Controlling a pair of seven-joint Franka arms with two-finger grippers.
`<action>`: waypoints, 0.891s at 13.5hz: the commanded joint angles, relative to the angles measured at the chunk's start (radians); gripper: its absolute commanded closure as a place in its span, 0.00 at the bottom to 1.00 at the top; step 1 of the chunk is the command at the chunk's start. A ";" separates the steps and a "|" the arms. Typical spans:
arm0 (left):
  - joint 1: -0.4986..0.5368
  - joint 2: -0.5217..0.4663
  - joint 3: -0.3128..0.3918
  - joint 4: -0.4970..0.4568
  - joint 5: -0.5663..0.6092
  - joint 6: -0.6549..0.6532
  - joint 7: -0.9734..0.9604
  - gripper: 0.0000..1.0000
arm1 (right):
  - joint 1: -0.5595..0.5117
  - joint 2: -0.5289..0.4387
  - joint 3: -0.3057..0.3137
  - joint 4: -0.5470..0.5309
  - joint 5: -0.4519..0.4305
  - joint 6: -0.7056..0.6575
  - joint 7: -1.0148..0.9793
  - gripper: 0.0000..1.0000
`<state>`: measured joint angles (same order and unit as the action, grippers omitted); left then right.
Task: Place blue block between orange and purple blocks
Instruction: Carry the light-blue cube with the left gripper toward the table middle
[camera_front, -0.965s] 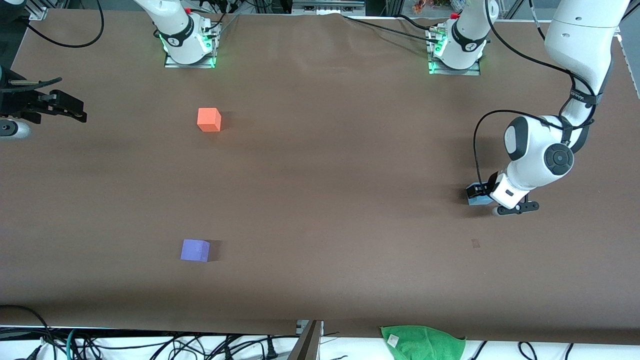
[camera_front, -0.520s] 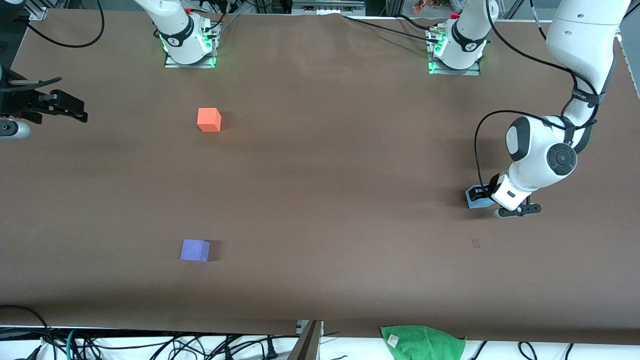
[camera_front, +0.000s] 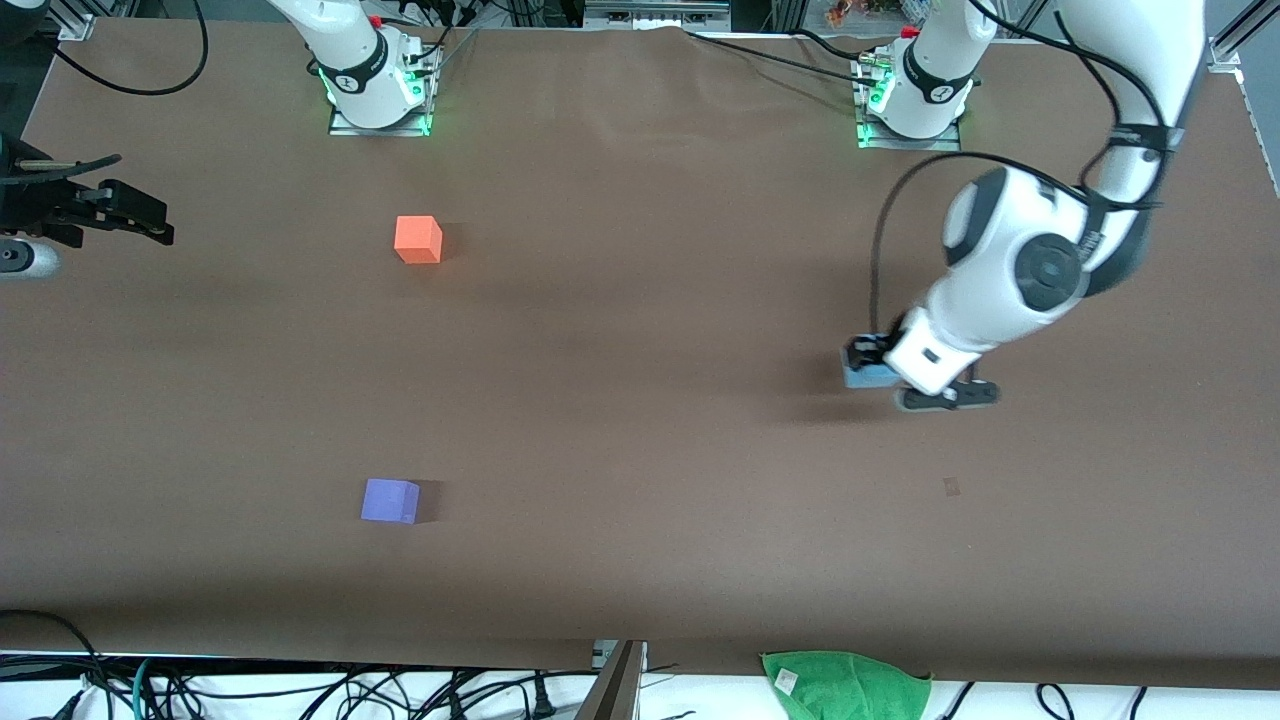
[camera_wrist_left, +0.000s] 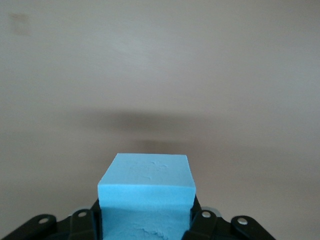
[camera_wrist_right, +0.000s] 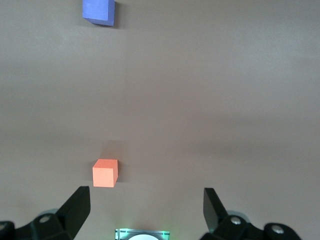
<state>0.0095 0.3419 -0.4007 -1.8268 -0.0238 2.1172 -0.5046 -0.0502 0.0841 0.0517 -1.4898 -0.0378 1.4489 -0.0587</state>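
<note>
My left gripper (camera_front: 868, 368) is shut on the blue block (camera_front: 866, 376), a light sky-blue cube, and holds it above the table toward the left arm's end. In the left wrist view the blue block (camera_wrist_left: 146, 192) fills the space between the two black fingers. The orange block (camera_front: 418, 240) sits on the table toward the right arm's end, and it also shows in the right wrist view (camera_wrist_right: 105, 173). The purple block (camera_front: 390, 500) lies nearer to the front camera than the orange one, and it also shows in the right wrist view (camera_wrist_right: 99, 11). My right gripper (camera_front: 130, 215) waits open and empty at the table's edge.
A green cloth (camera_front: 845, 683) lies off the table's front edge. A small dark mark (camera_front: 951, 486) is on the brown table surface (camera_front: 640, 400). The two arm bases (camera_front: 378, 85) stand at the table's back edge.
My left gripper has lifted the blue block off the table and carried it toward the table's middle. The right arm has not moved.
</note>
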 joint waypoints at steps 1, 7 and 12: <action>-0.171 0.106 0.006 0.151 -0.007 -0.025 -0.261 1.00 | -0.010 0.008 0.000 0.022 0.016 -0.004 -0.013 0.00; -0.512 0.426 0.051 0.464 -0.005 0.041 -0.567 1.00 | -0.010 0.008 0.000 0.022 0.016 -0.004 -0.015 0.00; -0.785 0.580 0.287 0.538 -0.007 0.176 -0.624 1.00 | -0.019 0.017 -0.004 0.020 0.048 -0.002 -0.018 0.00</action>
<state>-0.6707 0.8584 -0.2020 -1.3750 -0.0239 2.3011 -1.1002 -0.0515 0.0879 0.0495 -1.4896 -0.0228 1.4493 -0.0587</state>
